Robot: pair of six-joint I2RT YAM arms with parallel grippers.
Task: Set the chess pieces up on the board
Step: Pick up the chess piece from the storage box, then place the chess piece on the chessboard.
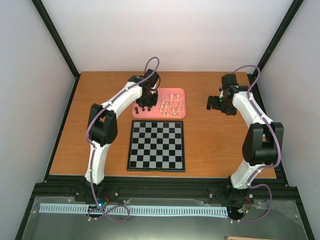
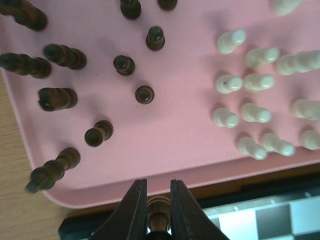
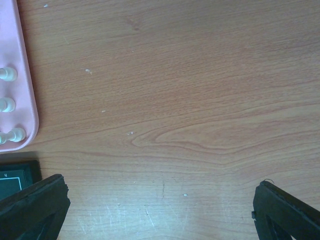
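A flat square board (image 1: 156, 145) of black and silvery-white squares with a thin dark border lies on the brown wood-grain table (image 1: 215, 150), just beyond the arm bases and between the two arms. The black two-fingered left gripper (image 2: 158, 186) hangs over the left part of the pink rounded rectangular tray (image 1: 159, 116). Its fingers (image 2: 134, 212) are drawn in to a narrow slot and pinch one dark brown turned chess piece (image 2: 158, 212) between them. That piece touches nothing below. The tray lies immediately beyond the board's far edge, parallel to it and nearly as wide. On the part of the tray behind the board's left files, the dark brown pieces (image 2: 144, 94) are loosely scattered, each apart from its neighbours. On the part behind the board's right files, the pale cream pieces (image 2: 252, 112) stand close together in rough rows. Farther right, beyond and well clear of the board's far-right corner, the black right gripper (image 3: 160, 200) hovers over the table's wood. Its fingers (image 3: 35, 207) are spread wide with nothing between them. Its wrist view shows the board's corner at the lower left and three cream pieces just inside the tray's right rim.
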